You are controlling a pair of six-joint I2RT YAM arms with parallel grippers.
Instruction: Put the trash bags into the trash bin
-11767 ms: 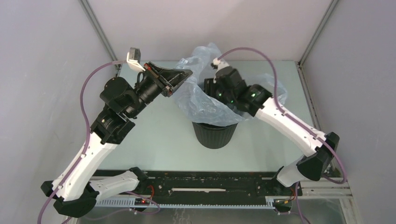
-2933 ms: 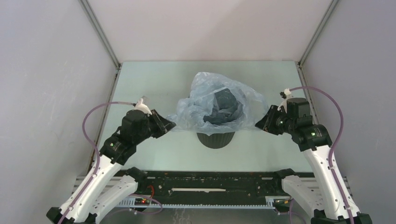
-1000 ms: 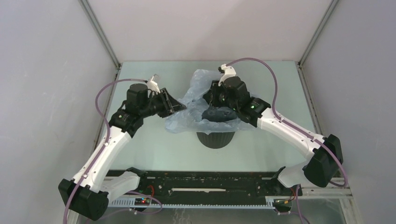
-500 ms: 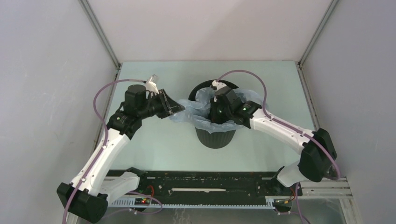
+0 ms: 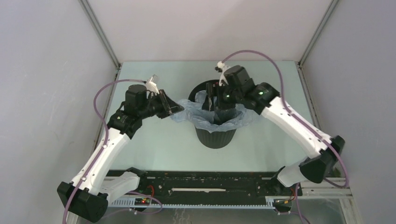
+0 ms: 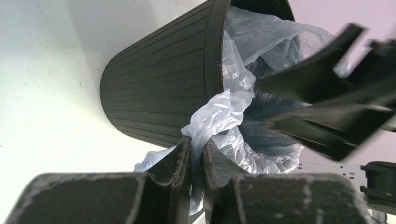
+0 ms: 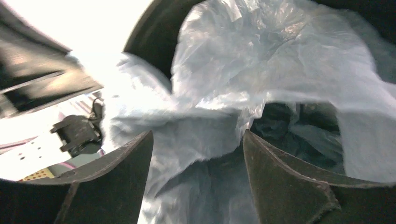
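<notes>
The black ribbed trash bin (image 5: 215, 134) stands mid-table. The pale blue trash bag (image 5: 219, 122) lines its inside and spills over the left and front rim. My left gripper (image 5: 176, 110) is just left of the rim, shut on a bunched fold of the bag (image 6: 219, 112); in the left wrist view its jaws (image 6: 196, 143) pinch the film beside the bin wall (image 6: 159, 93). My right gripper (image 5: 212, 100) hangs over the bin's mouth, open. The right wrist view shows that gripper (image 7: 196, 140) with wide jaws above crumpled film (image 7: 233, 70) and nothing gripped between them.
White enclosure walls rise close on both sides, with metal posts (image 5: 100, 32) at the back corners. A black rail (image 5: 205, 182) runs along the near table edge between the arm bases. Pale green tabletop (image 5: 154, 144) surrounds the bin.
The right gripper pushed the bag down into the bin, then opened and rose above the mouth. The left gripper closed tighter on the bag's left edge and hardly moved.
</notes>
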